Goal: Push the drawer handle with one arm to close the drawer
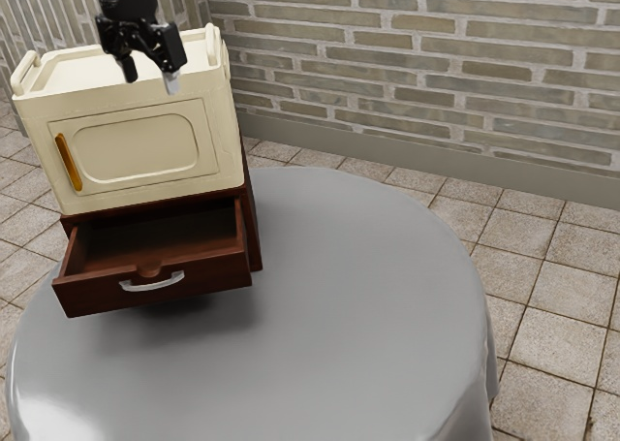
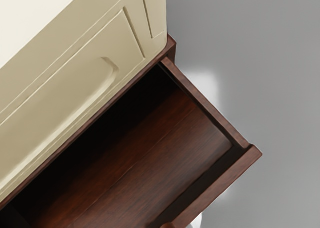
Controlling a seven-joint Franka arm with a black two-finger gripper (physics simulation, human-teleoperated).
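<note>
Pushing should suit the wooden drawer (image 1: pixel 215 271), extended below the cream storage box (image 1: pixel 136 150) and probably rigid, light-sliding: I would bring my spread-fingered gripper (image 1: pixel 151 79) squarely against its silver handle (image 1: pixel 153 287).

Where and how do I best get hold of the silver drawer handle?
I'd grip the middle of the handle, coming from in front of the open drawer, one finger above the bar and one below. It runs lengthwise across the drawer's front and seems to bow outward, so its middle should be easiest to pinch. My open gripper is well above it.
</note>
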